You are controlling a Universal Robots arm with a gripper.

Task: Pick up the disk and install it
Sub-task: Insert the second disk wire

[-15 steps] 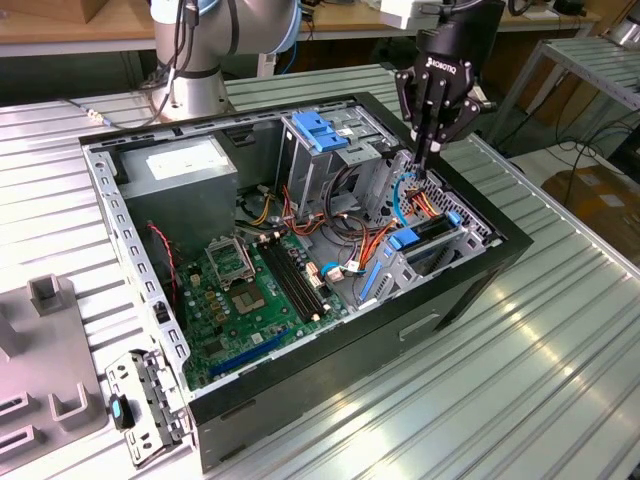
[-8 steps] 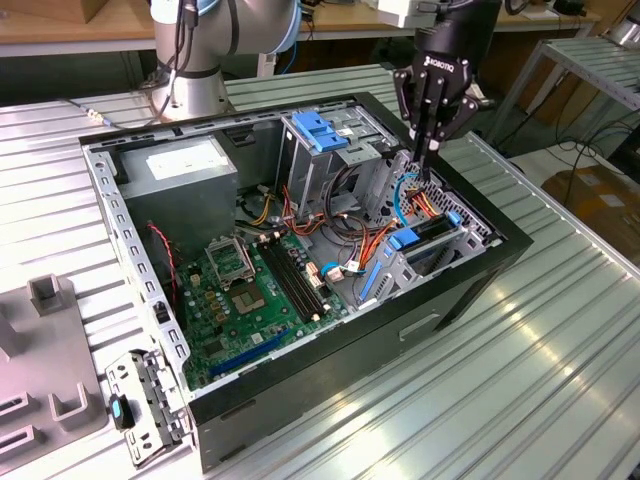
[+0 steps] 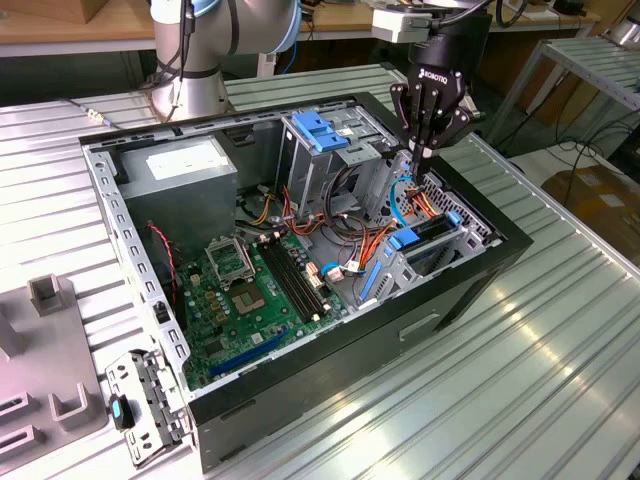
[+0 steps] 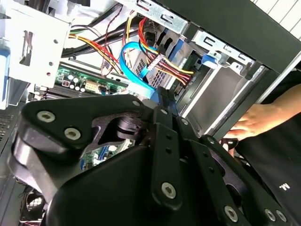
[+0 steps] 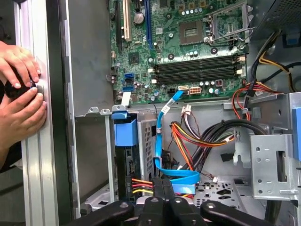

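Just above the disk [image 3: 428, 232], gripper [image 3: 427, 152] vertical

Ribbed metal table [image 3: 560, 380], cardboard box [image 3: 605, 195] on the floor beyond

Lab: opened computer case [image 3: 480, 262], slatted metal workbench [image 3: 520, 380]

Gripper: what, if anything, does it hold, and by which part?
The blue cable is held by its end. The gripper hangs over the open computer case with its fingers together and the cable's end between them.
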